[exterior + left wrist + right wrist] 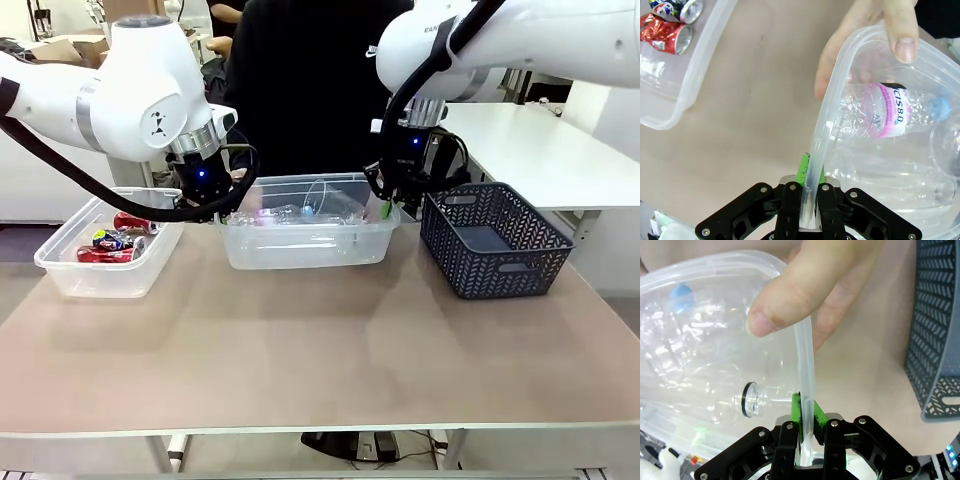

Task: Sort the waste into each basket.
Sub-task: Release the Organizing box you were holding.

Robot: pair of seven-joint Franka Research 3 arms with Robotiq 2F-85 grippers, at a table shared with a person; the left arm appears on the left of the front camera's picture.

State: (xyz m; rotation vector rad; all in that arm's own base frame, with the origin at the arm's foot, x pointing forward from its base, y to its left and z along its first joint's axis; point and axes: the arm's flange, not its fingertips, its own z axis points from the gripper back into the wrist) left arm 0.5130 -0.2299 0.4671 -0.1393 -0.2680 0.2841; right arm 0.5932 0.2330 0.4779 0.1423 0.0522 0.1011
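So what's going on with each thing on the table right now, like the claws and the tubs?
Left claw: shut on the middle tub's rim.
Right claw: shut on the same tub's other rim.
Middle tub: held upright above the table, holding clear bottles; a person's fingers grip its rim too.
Pink-label bottle: lying on its side, cap on.
Left tub: upright, holding crushed cans.
Lattice basket: upright.

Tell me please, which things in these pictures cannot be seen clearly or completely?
- Front view: the left gripper fingertips are hidden behind the middle tub wall.
- Front view: the cans in the left tub are too small to count.
- Left wrist view: the person's hand is partly cut off by the top edge.
- Right wrist view: the lattice basket is cut by the edge.
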